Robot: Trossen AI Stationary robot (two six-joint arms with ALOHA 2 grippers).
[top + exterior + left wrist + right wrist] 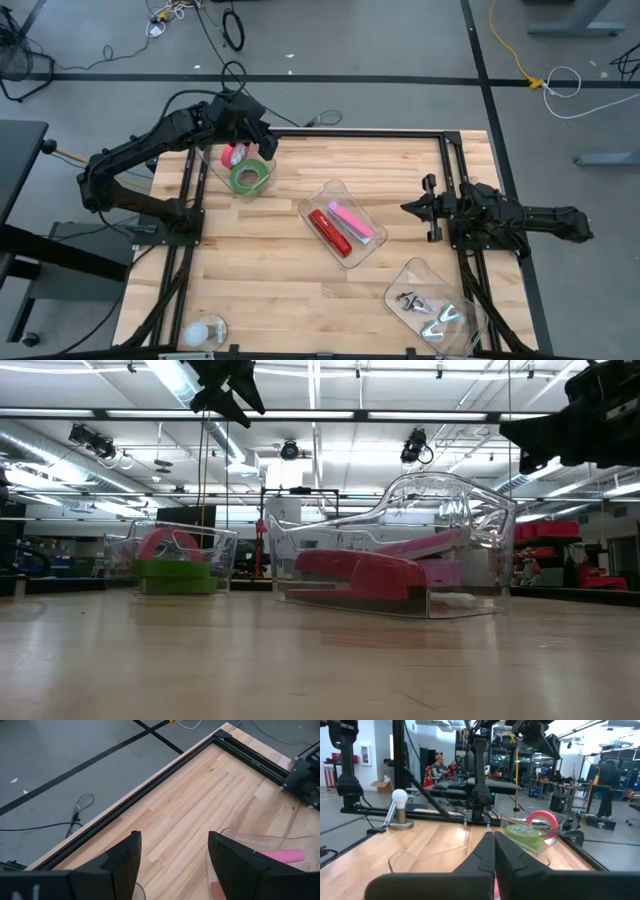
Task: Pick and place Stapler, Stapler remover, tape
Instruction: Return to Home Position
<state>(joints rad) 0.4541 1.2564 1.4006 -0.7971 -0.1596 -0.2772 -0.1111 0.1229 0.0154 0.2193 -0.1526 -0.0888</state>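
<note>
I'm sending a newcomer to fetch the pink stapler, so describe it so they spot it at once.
On the wooden table, look at the clear bin in the middle of three. Two staplers lie side by side inside; take the pink stapler, not the red stapler.

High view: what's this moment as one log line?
left gripper open, raised near tape bin | right gripper shut, beside center bin | pink stapler inside

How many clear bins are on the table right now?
3. From above: the upper-left bin holds tape rolls; the centre bin holds two staplers; the lower-right bin holds staple removers. No others appear hidden.
</note>
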